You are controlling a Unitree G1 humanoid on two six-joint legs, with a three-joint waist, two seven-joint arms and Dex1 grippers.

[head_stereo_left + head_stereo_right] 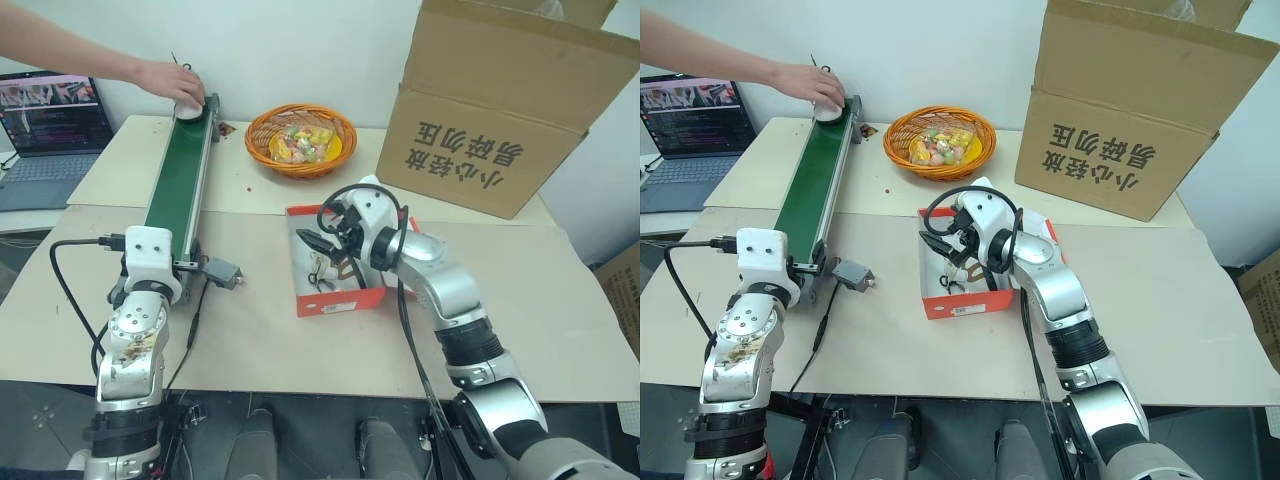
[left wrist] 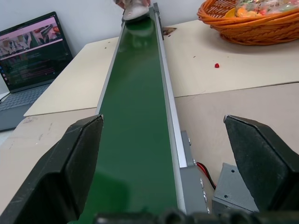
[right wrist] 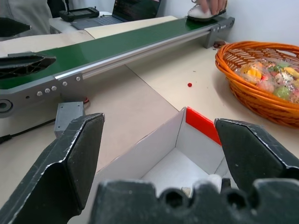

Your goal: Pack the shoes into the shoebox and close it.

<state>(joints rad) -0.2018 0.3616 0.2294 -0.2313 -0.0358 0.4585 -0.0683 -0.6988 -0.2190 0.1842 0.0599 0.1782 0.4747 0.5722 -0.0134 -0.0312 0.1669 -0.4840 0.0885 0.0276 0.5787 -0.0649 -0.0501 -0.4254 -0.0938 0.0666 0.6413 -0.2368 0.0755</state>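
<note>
At the far end of the green conveyor belt, a white shoe is set down by a person's hand; the left end effector, empty and wide open, is best kept centred at the near end. Over the red shoebox the right end effector hangs equally spread, empty.

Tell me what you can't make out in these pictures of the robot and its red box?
- Inside of the shoebox: head views, the right tool and its arm cover it, so whether a shoe lies inside is unclear.
- Shoe at the belt's far end: a person's hand covers most of it.
- Laptop: cut off by the picture's edge, its screen too small to read.
- Basket contents: too small to name.
</note>
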